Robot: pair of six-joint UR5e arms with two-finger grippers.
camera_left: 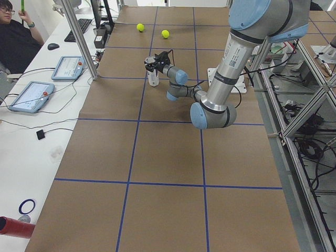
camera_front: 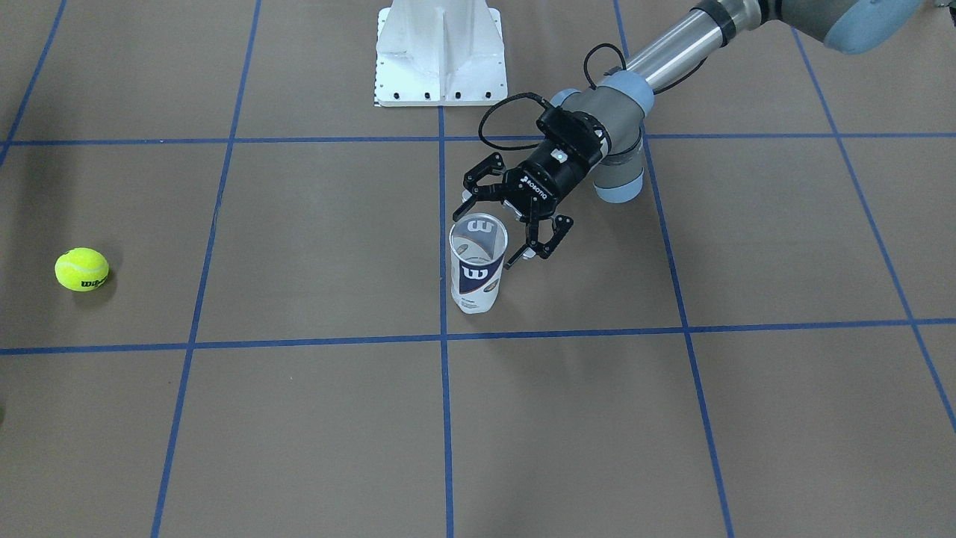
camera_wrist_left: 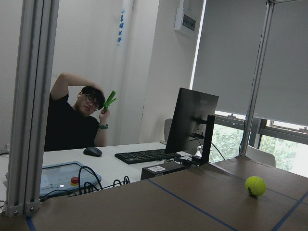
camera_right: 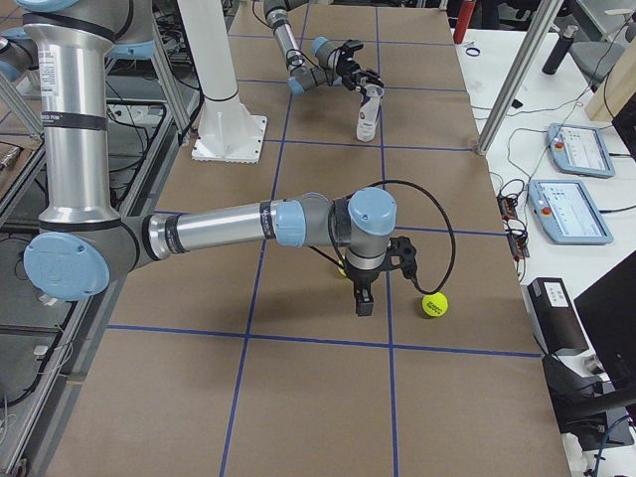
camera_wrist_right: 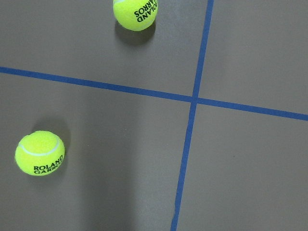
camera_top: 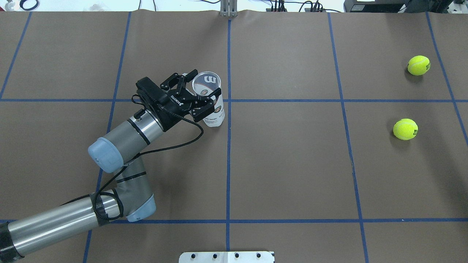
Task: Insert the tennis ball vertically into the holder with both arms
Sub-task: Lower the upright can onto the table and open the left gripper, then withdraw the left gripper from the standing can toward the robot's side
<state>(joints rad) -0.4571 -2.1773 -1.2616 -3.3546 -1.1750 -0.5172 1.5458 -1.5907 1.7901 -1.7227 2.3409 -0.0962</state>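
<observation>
Holder (camera_front: 476, 276) is being straddled by the released left gripper (camera_front: 491, 229), for steadying; right gripper is open and empty.

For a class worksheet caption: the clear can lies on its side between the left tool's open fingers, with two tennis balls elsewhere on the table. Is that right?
No. The can stands upright, mouth up, as the exterior front-facing view shows. The rest holds: it sits between the open fingers of the left tool, with two tennis balls elsewhere on the table.
</observation>
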